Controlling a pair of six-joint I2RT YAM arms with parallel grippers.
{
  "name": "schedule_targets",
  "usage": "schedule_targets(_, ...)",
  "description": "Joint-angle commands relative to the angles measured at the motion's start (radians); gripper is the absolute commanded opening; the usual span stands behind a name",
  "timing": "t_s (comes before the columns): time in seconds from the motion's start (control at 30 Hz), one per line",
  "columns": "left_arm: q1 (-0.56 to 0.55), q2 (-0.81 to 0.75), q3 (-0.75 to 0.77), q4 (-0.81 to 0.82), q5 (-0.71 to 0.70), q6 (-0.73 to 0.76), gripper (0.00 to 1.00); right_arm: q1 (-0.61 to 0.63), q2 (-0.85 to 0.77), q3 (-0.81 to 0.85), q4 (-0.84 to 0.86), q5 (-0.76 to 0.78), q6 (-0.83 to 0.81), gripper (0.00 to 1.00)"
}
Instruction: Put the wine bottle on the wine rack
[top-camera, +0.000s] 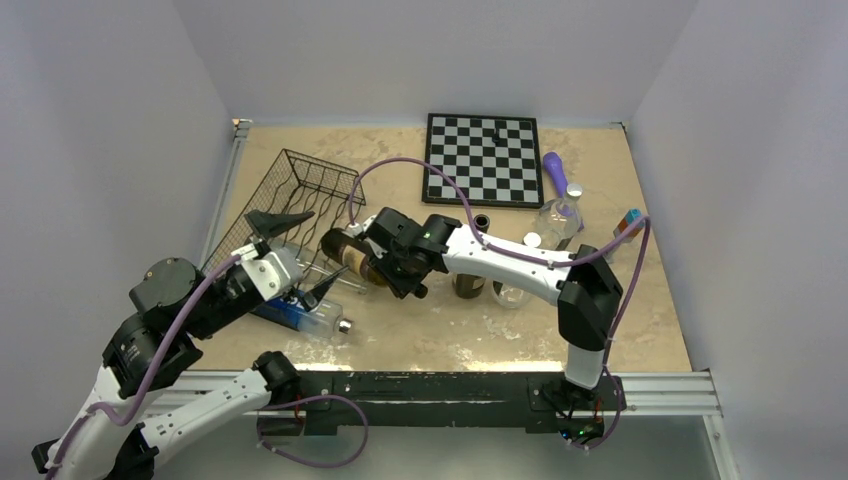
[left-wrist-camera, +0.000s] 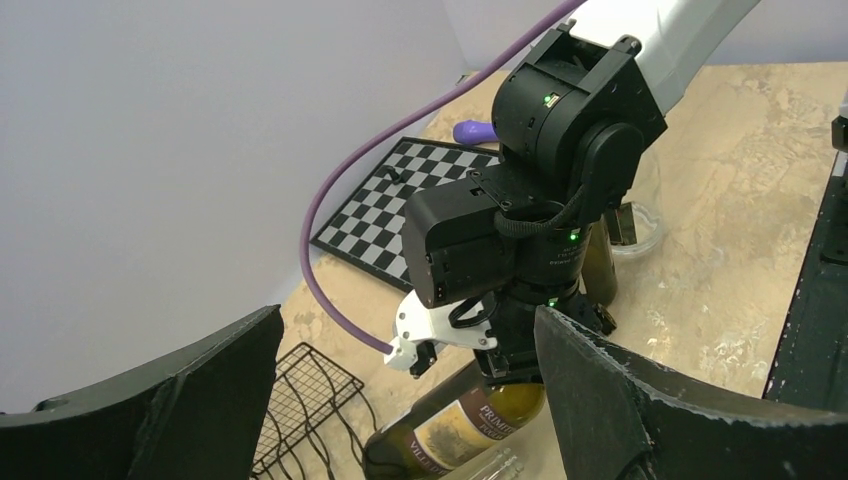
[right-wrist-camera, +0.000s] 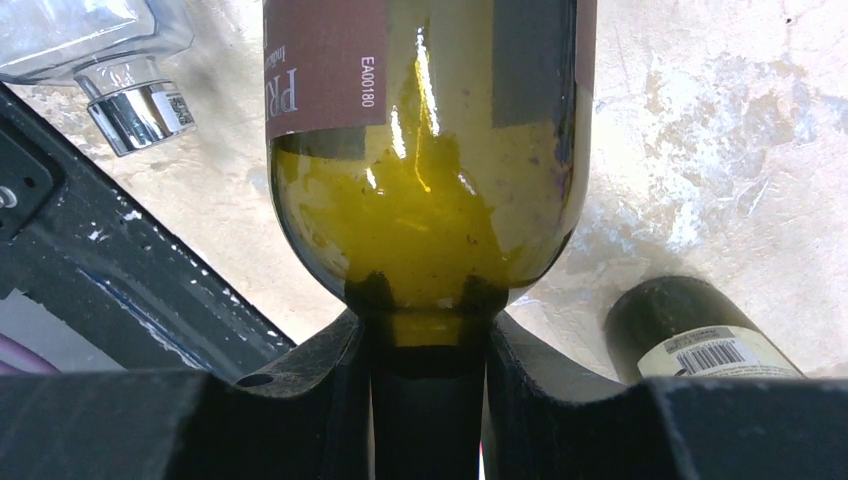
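From above, my right pincer (top-camera: 383, 270) is clamped on the neck of the wine bottle (top-camera: 347, 252). The bottle lies tilted at mid-frame, base toward the wine rack (top-camera: 300, 190), just beside the rack's near right corner. I cannot tell whether it touches the rack. My left pincer (top-camera: 298, 256) gapes wide just left of the bottle, above a clear bottle (top-camera: 305, 315) lying on the mottled beige bench (top-camera: 640, 320). A chessboard (top-camera: 483, 158) sits at upper centre, apart from the rack.

In my left wrist view, the wine bottle shows at bottom centre between my spread black fingers (left-wrist-camera: 200, 395), its pale label facing up. The rack's wavy black wires are at lower left.

In my right wrist view, olive-green glass with a maroon label fills the top centre, and the neck is pinched between both fingers (right-wrist-camera: 300, 400). A dark bottle (right-wrist-camera: 700, 345) with a barcode label lies at lower right. The clear bottle's chrome cap is at upper left.
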Motion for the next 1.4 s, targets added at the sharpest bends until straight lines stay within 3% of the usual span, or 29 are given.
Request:
schedule_targets(0.0,-0.001,0.006,0.017,0.016,0.026,-0.005,0.99,0.003,-0.033,0.014,0.262,0.056,-0.048,0.00)
schedule_targets(0.47,-0.001,0.020,0.020,0.001,0.045,-0.043,0.99,0.003,0.059,-0.064,0.617,0.133,-0.135,0.00)
schedule_targets(1.0,-0.001,0.017,0.049,-0.058,-0.004,-0.045,0.99,-0.009,0.214,0.070,0.677,0.162,-0.208,0.00)
schedule_targets(1.37,-0.001,0.011,0.051,-0.081,-0.018,-0.051,0.99,-0.047,0.302,0.176,0.692,0.082,-0.241,0.00)
